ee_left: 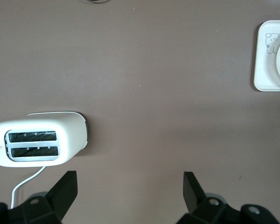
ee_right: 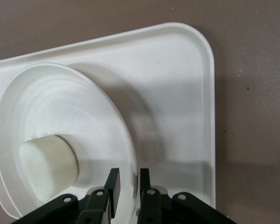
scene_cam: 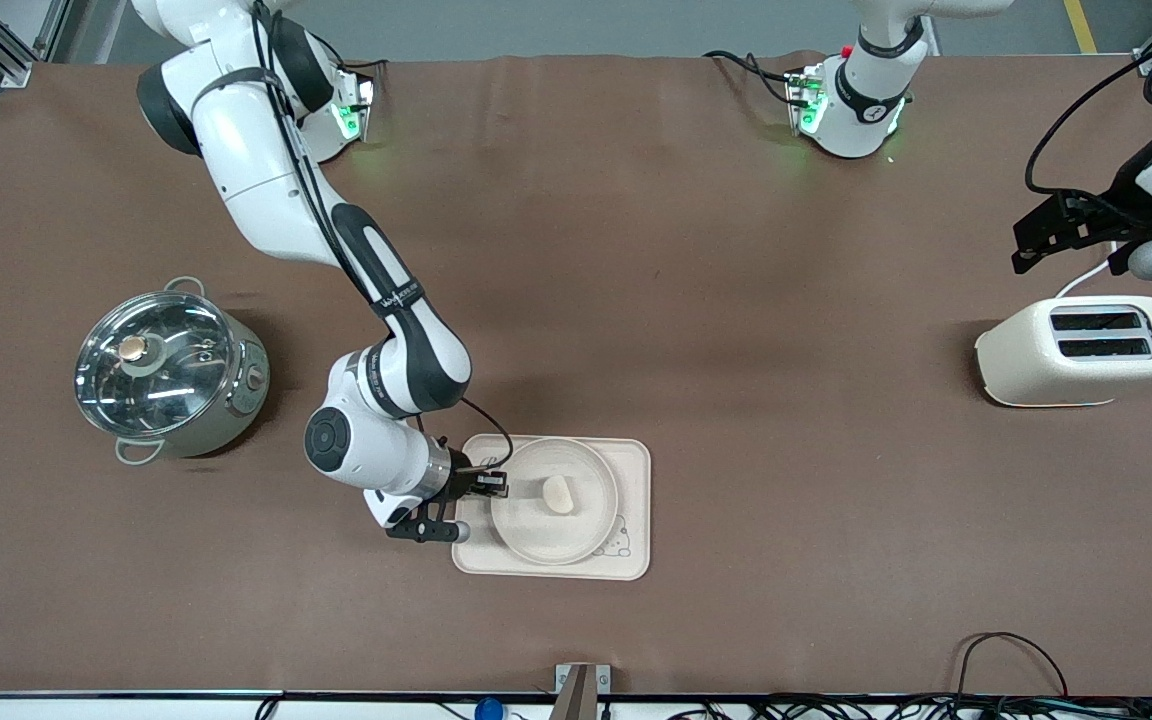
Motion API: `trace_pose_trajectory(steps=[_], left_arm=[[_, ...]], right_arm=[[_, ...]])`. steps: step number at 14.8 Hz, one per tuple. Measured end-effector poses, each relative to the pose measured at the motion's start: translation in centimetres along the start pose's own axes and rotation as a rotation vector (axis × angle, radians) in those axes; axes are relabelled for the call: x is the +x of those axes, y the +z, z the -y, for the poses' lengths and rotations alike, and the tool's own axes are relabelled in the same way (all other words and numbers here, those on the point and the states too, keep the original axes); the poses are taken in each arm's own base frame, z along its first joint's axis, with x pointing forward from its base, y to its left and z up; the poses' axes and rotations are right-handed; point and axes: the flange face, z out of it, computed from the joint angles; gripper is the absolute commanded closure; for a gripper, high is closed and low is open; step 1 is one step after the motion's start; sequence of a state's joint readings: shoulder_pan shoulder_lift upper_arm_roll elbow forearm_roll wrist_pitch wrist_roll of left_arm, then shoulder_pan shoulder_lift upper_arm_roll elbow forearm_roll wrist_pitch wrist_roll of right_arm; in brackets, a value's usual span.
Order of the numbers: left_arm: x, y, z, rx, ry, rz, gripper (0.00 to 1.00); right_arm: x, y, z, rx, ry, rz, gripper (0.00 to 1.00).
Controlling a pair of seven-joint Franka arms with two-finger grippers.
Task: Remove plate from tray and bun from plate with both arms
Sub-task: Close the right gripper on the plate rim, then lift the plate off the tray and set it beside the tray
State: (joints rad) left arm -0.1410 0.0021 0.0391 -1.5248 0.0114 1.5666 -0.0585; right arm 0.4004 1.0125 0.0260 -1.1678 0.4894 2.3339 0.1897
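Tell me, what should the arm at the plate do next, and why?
Probably lift the plate off the tray. The right end effector has its fingers astride the plate's rim, nearly closed, and the bun rides on it. The left end effector waits open over the table beside the toaster.

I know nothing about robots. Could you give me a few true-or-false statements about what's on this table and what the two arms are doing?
1. The bun lies on the plate. True.
2. The plate sits on the bare table beside the tray. False: it sits on the tray.
3. The right gripper has its fingers on either side of the plate's rim. True.
4. The left gripper holds the toaster. False: it hangs open and empty over the table beside the toaster.
5. The pot has no lid. False: a glass lid covers it.
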Motion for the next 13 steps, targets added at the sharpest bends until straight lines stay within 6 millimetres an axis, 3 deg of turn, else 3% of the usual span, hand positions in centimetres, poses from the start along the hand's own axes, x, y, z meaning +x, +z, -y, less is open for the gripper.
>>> trace_pose_trajectory(steps=[3, 9, 13], left_arm=[[0.0, 0.0, 0.0, 0.0, 0.0, 0.0, 0.0], [0.0, 0.0, 0.0, 0.0, 0.0, 0.0, 0.0], [0.0, 0.0, 0.0, 0.0, 0.0, 0.001, 0.0]], right_arm=[[0.0, 0.1, 0.0, 0.0, 0.0, -0.001, 0.92], [0.2, 0.0, 0.0, 0.001, 0.0, -0.005, 1.0], [1.0, -2.3, 1.2, 0.015, -0.017, -0.032, 1.0]])
